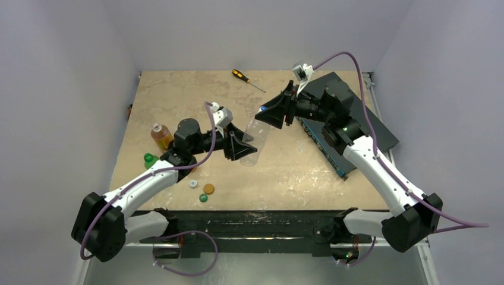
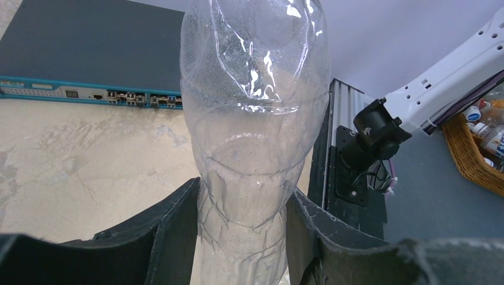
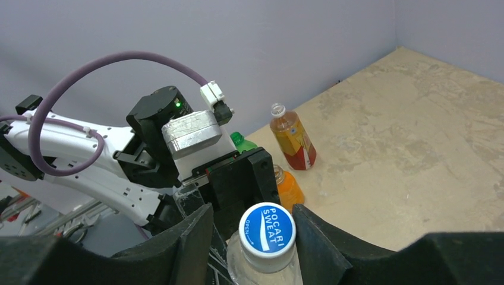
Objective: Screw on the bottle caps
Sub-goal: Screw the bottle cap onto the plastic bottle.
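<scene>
My left gripper (image 1: 241,147) is shut on the lower body of a clear bottle (image 1: 255,138) and holds it tilted above the table; in the left wrist view (image 2: 242,208) its fingers squeeze the crumpled bottle (image 2: 255,89). A blue cap (image 3: 267,228) sits on the bottle's neck. My right gripper (image 3: 251,211) is open around the cap, with a gap at its left finger and its right finger at the cap's edge; it also shows in the top view (image 1: 270,113). White (image 1: 193,183), orange (image 1: 208,189) and dark green (image 1: 203,198) caps lie on the table.
An uncapped amber bottle (image 1: 160,135) and a green bottle (image 1: 150,159) stand at the left; an orange bottle (image 3: 288,189) stands beside them. A screwdriver (image 1: 246,79) lies at the back. A dark network switch (image 1: 350,119) fills the right side.
</scene>
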Controlling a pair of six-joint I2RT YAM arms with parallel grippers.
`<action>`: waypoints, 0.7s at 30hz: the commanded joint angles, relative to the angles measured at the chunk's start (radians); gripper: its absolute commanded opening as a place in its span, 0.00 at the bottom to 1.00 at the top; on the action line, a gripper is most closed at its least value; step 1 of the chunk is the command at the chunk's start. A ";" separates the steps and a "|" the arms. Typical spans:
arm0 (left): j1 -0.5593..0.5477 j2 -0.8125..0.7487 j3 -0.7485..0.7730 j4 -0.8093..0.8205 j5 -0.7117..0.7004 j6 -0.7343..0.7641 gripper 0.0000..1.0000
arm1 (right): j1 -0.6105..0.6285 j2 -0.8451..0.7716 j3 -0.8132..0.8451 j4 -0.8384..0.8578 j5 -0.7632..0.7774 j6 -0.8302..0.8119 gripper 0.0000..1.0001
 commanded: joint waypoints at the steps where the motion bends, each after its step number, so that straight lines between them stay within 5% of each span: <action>1: 0.008 -0.008 -0.012 0.070 0.020 -0.021 0.00 | -0.004 -0.016 -0.005 0.033 -0.007 0.008 0.51; 12: 0.008 0.010 0.018 -0.009 -0.145 0.040 0.00 | -0.002 0.010 0.037 -0.135 0.190 -0.012 0.14; 21: -0.061 0.056 0.101 -0.010 -0.563 0.125 0.00 | 0.126 0.116 0.182 -0.408 0.738 0.050 0.07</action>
